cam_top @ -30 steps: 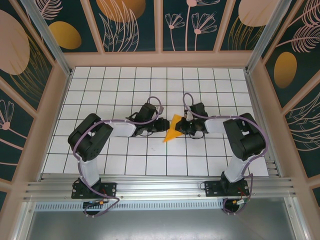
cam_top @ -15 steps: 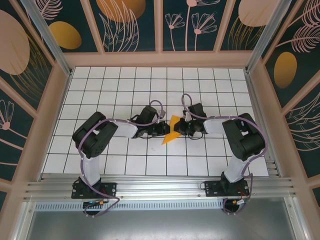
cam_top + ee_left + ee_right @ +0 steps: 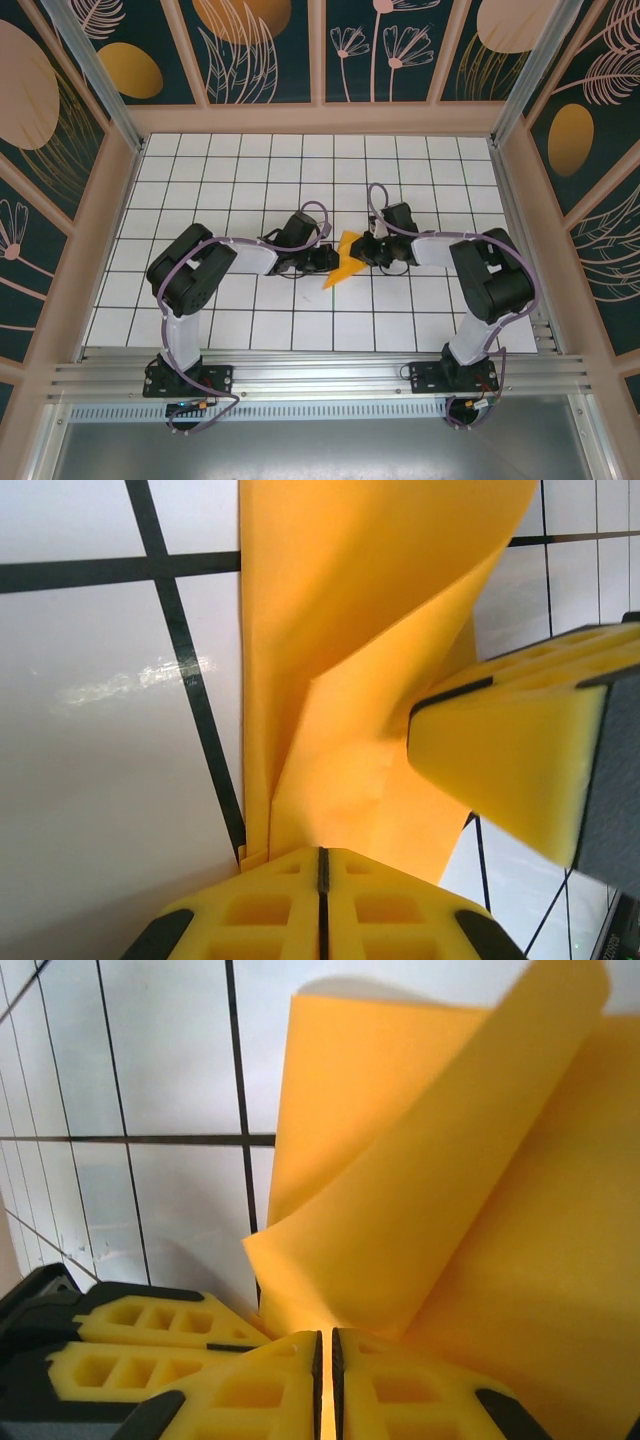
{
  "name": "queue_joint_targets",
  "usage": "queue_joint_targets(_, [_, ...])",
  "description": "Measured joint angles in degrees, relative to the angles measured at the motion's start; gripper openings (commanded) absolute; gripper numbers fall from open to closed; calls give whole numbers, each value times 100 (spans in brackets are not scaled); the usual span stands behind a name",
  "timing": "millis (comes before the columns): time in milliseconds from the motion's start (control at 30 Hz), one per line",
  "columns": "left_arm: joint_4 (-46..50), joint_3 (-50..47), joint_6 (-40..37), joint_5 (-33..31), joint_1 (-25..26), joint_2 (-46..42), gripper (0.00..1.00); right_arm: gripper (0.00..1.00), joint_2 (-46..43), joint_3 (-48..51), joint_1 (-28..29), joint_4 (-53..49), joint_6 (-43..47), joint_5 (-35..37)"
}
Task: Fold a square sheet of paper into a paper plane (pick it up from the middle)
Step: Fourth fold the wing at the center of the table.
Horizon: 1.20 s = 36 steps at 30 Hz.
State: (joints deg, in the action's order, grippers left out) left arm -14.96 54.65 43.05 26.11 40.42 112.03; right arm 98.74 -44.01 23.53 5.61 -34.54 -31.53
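Near edge: aluminium rail (image 3: 320,372). Worktop (image 3: 200,200) of glossy white tiles with dark grid lines. At its middle, thin matte orange-yellow paper sheet (image 3: 344,260), part-folded into a tapered wedge with loose curling flaps. Long axis diagonal, narrow tip toward near-left, broad end toward far-right. Left pincer (image 3: 330,262) clamped on sheet's left side, ribbed yellow foam pads (image 3: 250,920) pressed flush. Right pincer (image 3: 372,250) slightly open on sheet's right side, paper in the seam. Beyond: dark floral wall panels (image 3: 265,50).
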Motion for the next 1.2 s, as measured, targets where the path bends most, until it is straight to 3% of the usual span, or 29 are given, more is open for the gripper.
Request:
queue_joint_targets(533, [260,98,-149,-223,46,-24,9,12,573,-579,-79,-199,319,7])
queue_joint_targets(1200, [321,109,-254,-326,46,-46,10,12,955,-1141,-597,-372,577,122])
